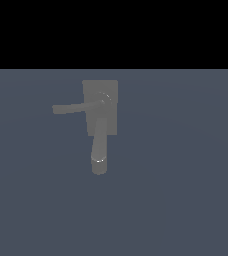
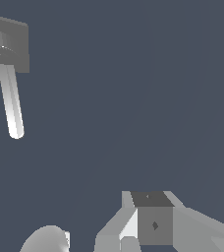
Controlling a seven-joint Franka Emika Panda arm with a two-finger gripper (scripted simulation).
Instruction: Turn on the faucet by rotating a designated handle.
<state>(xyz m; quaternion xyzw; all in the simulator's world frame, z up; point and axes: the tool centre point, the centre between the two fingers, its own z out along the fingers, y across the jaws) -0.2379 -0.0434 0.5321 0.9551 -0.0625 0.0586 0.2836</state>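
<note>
The matte grey faucet (image 1: 100, 107) stands mid-scene in the exterior view, with its flat back plate upright and its thick rounded spout (image 1: 99, 152) reaching toward the camera. The handle (image 1: 76, 108), a slim straight bar, points toward the exterior view's left from a round pivot. The wrist view shows the faucet's plate (image 2: 13, 42) in a corner, with the pale spout running away from it. My gripper (image 2: 151, 199) appears only in the wrist view, as grey finger blocks well apart from the faucet and touching nothing. No gap shows between the blocks.
A plain blue-grey floor (image 1: 186, 190) surrounds the faucet. A rounded pale grey shape (image 2: 45, 241) sits at the wrist view's edge beside my gripper; what it is cannot be told. The arm is out of the exterior view.
</note>
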